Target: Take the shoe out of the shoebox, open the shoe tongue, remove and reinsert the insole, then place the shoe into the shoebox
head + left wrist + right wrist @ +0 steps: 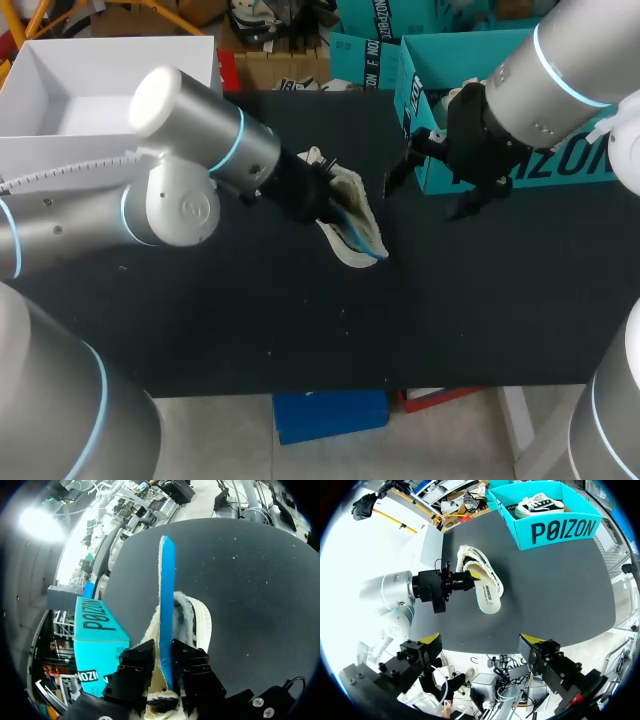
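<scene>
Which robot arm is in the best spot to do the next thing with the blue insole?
Left, probably. The left gripper is shut on the blue insole, which sticks out of the shoe. The right gripper is open, empty and apart from the shoe.

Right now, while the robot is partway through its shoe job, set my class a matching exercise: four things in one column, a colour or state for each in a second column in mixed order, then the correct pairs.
Things
1. insole
2. left gripper
3. right gripper
4. shoebox

Colour or state
A. open, holding nothing
B. teal, with a second shoe inside
C. blue and thin, seen edge-on from the left wrist
D. shut on the insole

Pairs: 1-C, 2-D, 3-A, 4-B
</scene>
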